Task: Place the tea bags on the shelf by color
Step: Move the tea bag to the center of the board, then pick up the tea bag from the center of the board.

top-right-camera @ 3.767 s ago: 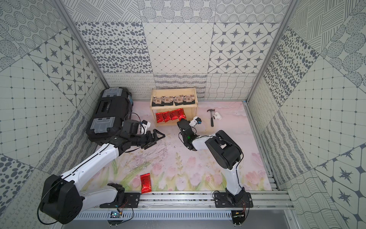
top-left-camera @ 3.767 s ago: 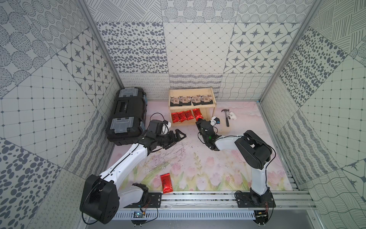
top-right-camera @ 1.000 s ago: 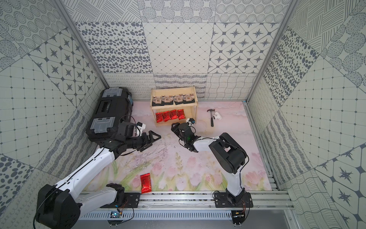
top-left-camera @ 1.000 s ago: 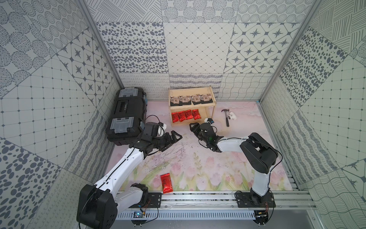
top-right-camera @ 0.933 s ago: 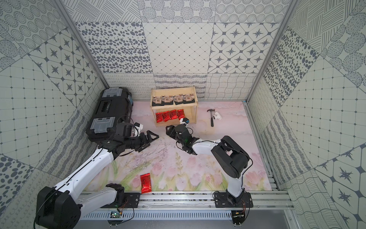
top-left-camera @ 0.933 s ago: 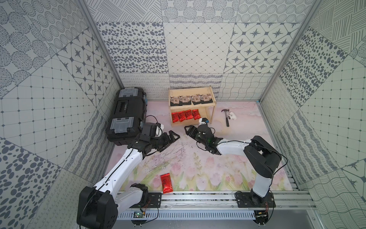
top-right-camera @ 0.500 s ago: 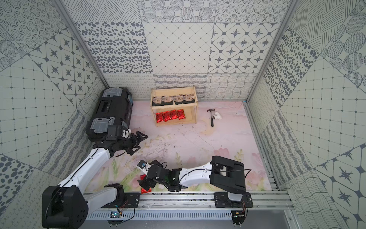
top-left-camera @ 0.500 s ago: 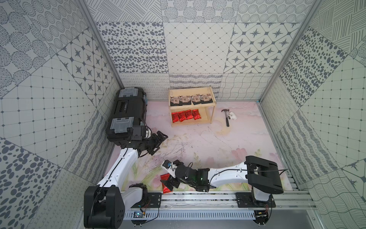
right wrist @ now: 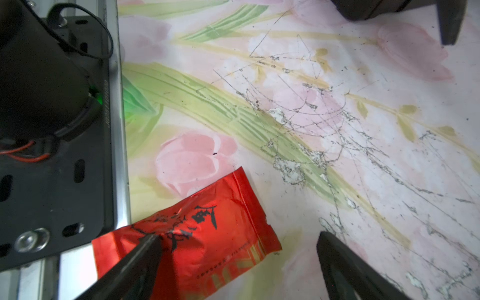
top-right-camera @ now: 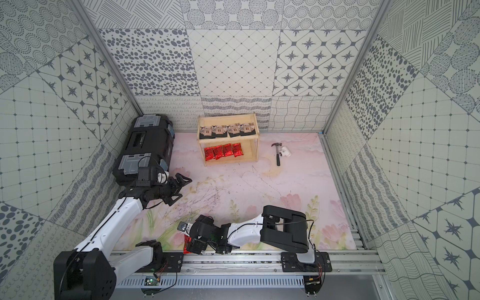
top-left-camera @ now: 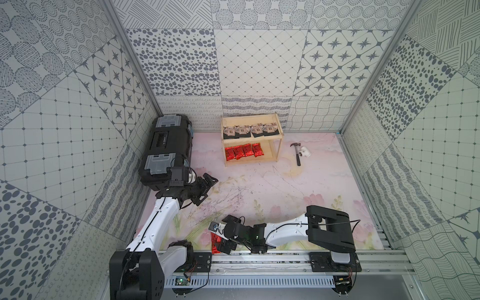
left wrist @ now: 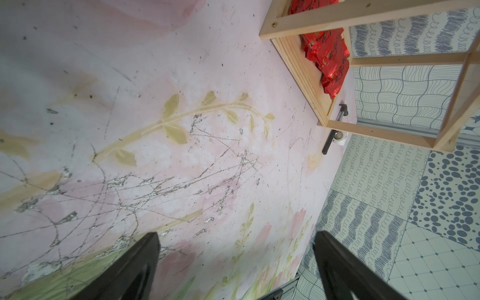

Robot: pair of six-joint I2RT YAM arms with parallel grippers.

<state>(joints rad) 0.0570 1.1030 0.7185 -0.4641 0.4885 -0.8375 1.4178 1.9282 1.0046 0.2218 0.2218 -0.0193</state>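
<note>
One red tea bag [right wrist: 220,233] lies flat on the mat against the front rail; it also shows in both top views [top-left-camera: 214,240] [top-right-camera: 186,240]. My right gripper [right wrist: 237,237] hangs low over it, open. One finger [right wrist: 145,249] covers the pouch's end and the other stands over bare mat. The shelf [top-left-camera: 278,122] stands at the back wall. Black tea bags [top-left-camera: 250,130] fill its top tier and red tea bags [top-left-camera: 242,152] lie in a row on the lower one. My left gripper [top-left-camera: 209,191] is open and empty beside the toolbox.
A black toolbox [top-left-camera: 166,148] lies along the left wall. A hammer [top-left-camera: 298,154] and a white pipe fitting [top-left-camera: 303,151] sit to the right of the shelf. The metal rail [top-left-camera: 259,259] and the left arm's base [right wrist: 52,130] border the red tea bag.
My right arm has swung from in front of the shelf down to the front rail and its jaws have widened over the lone red tea bag. My left arm drew back toward the toolbox.
</note>
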